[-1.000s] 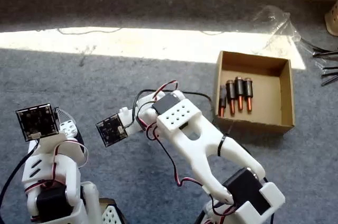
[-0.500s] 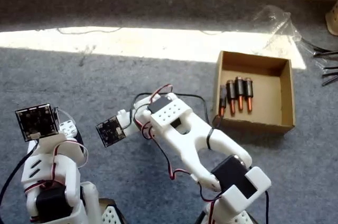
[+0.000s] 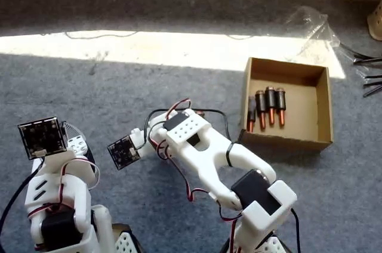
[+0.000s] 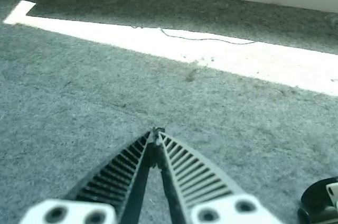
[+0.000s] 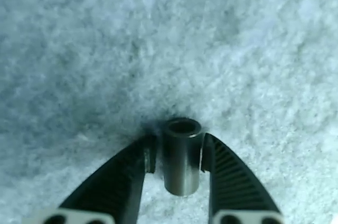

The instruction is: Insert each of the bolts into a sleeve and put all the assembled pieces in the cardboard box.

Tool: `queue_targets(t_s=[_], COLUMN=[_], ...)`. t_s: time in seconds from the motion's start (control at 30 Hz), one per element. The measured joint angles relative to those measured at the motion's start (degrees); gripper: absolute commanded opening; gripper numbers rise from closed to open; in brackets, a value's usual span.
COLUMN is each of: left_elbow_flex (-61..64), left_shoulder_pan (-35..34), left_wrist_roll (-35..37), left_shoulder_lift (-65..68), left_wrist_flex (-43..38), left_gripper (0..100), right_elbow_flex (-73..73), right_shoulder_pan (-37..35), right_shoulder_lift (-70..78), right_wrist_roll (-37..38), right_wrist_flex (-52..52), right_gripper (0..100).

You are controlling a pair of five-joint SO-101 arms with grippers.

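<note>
In the right wrist view my right gripper [image 5: 178, 149] is part open around a short dark metal sleeve [image 5: 181, 156], its open end pointing away over the grey carpet. From the high view the right arm [image 3: 186, 132] is bent at mid-floor, left of the cardboard box [image 3: 317, 105]. Several bolts in sleeves [image 3: 270, 107] lie side by side in the box. My left gripper [image 4: 157, 133] is shut with nothing in it, above bare carpet. The left arm [image 3: 59, 187] stands at the near left.
A clear plastic bag [image 3: 310, 23] lies behind the box and black tools [image 3: 371, 80] lie at the right edge. A bright sunlit strip [image 3: 149, 47] crosses the carpet [image 3: 119, 92] at the back. A dark part [image 4: 319, 207] shows at the left wrist view's corner.
The right arm has come down to the carpet. The left arm has not moved.
</note>
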Motion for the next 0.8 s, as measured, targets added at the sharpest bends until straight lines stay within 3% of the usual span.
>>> queue_targets(t_s=[0.17, 0.37, 0.5, 0.8], left_elbow_flex=[0.00, 0.00, 0.00, 0.00], left_shoulder_pan=[0.00, 0.00, 0.00, 0.00], left_wrist_roll=[0.00, 0.00, 0.00, 0.00], left_shoulder_lift=[0.00, 0.00, 0.00, 0.00], left_wrist_flex=[0.00, 0.00, 0.00, 0.00], left_gripper=[2, 2, 2, 2], right_elbow_flex=[0.00, 0.00, -0.09, -0.09], right_shoulder_pan=[0.00, 0.00, 0.09, 1.23], right_shoulder_lift=[0.00, 0.18, 0.18, 0.18], right_wrist_roll=[0.00, 0.00, -0.97, -24.70], right_wrist_flex=[-0.18, -0.26, -0.70, -0.88], right_gripper=[11.1, 0.4, 0.5, 0.5])
